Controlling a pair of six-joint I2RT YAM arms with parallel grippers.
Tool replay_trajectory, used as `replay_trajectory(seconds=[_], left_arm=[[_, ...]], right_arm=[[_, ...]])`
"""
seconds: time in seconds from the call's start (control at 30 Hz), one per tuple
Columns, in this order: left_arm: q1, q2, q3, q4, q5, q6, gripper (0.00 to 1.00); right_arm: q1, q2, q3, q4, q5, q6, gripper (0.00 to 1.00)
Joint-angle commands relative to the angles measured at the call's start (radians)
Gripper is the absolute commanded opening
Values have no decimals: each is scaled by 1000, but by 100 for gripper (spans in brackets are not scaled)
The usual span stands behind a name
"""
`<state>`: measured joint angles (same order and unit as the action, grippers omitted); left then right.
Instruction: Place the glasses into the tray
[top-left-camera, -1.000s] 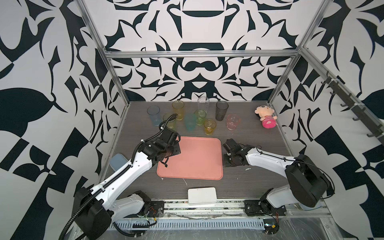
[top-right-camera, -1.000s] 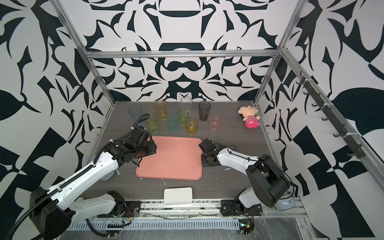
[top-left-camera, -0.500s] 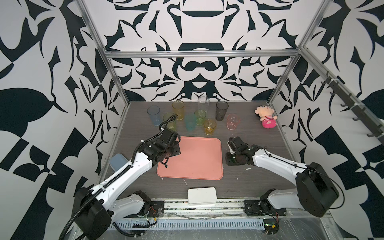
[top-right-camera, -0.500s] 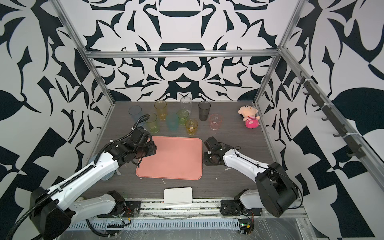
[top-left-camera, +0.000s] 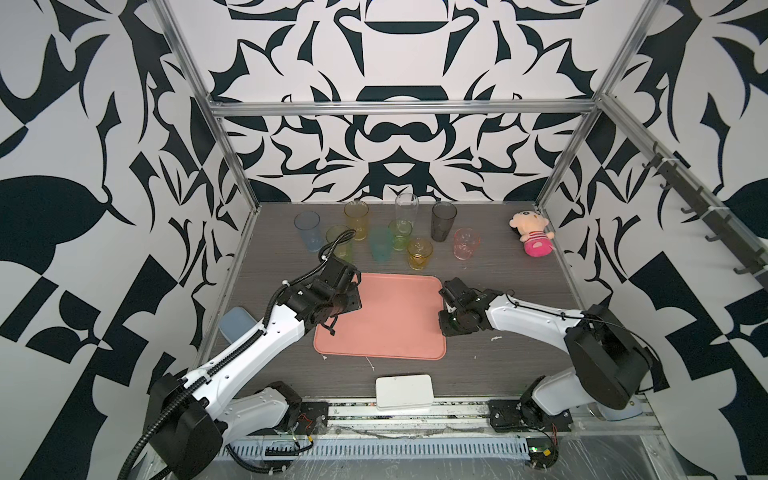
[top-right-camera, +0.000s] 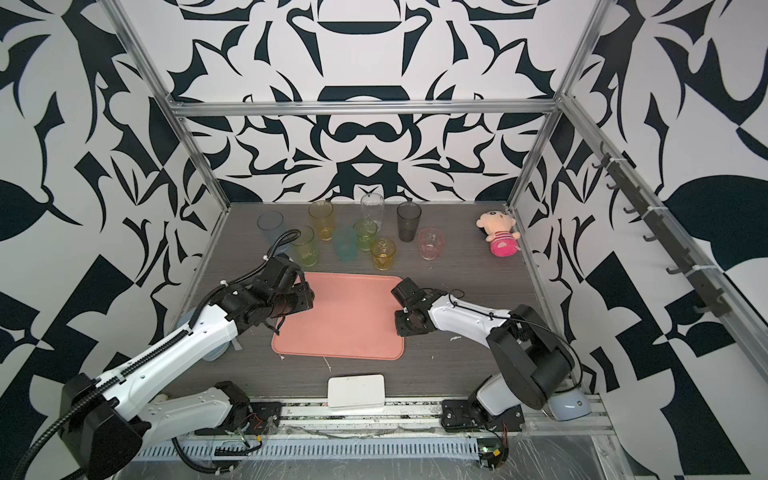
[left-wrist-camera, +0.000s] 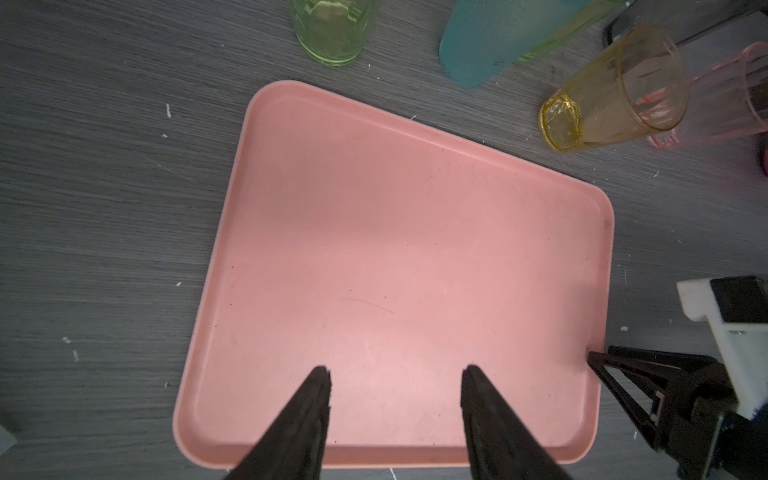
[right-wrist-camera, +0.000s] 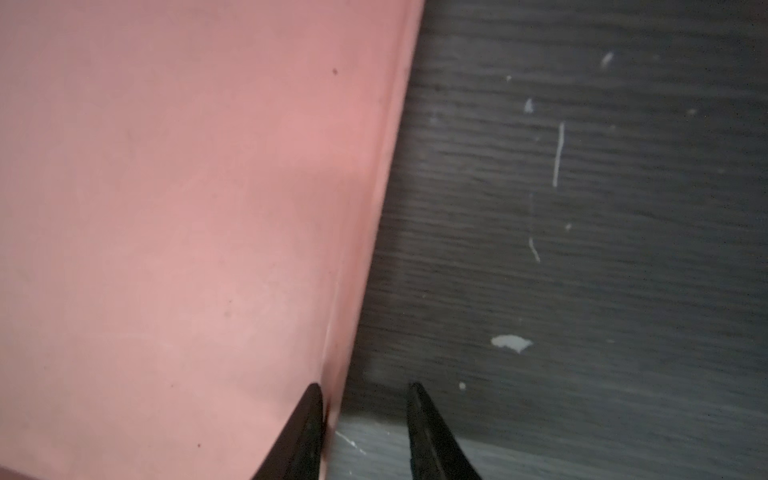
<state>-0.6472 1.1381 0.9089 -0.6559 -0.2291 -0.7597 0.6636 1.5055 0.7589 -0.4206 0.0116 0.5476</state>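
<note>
place: robot lab cell | evidence: aluminium frame (top-left-camera: 399, 109), patterned wall panels (top-left-camera: 395, 50)

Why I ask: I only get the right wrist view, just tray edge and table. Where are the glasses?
Observer: All nine glasses stand on the table beyond the far edge of the tray; none is in it.
Operator: Is the left hand holding one?
Observer: No, it is open and empty over the tray's left side.
Operator: Anything besides glasses back there?
Observer: A plush doll lies in the back right corner, apart from the glasses.
</note>
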Motion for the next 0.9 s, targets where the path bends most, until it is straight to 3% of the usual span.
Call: replay_trajectory(seconds=[0.0, 0.1, 0.43, 0.63, 0.87], left_arm=[[3, -16, -16, -12, -3, -9, 54], [4, -20, -19, -12, -6, -10, 54], [4, -24, -21, -10, -6, -8, 54], [4, -27, -22, -14, -7, -7, 54], [4, -33, -25, -15, -6, -9, 55]], right_arm=[[6, 6, 44, -11, 49, -5, 30], [4, 15, 48, -39, 69, -16, 21], [-55, 1, 8, -81, 59, -121, 9], [-113, -16, 14, -95, 24, -151, 5], [-141, -10, 41, -126, 33, -156, 6]])
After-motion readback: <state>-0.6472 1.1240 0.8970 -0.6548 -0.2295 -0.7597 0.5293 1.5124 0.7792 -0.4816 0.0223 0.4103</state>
